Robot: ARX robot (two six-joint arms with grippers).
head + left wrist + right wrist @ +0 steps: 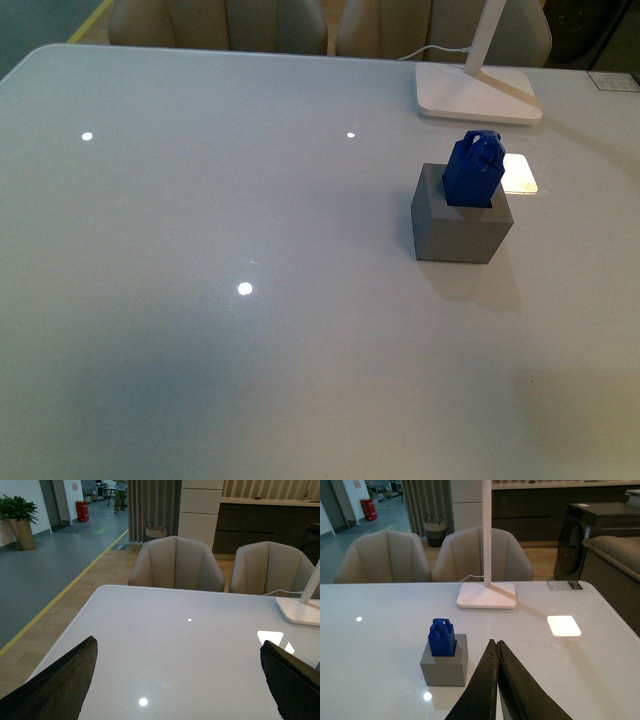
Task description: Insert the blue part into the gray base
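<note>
Right hand: fingers pressed together, empty, hovering near the gray base but clear of it. Left hand: fingers spread wide, empty, over bare desk.

Gray base sits on the desk's right side. Blue part stands upright in its top hole, lower body sunk, looped knob up. Insertion looks done; full seating depth cannot be judged.

White lamp foot behind, apart.
</note>
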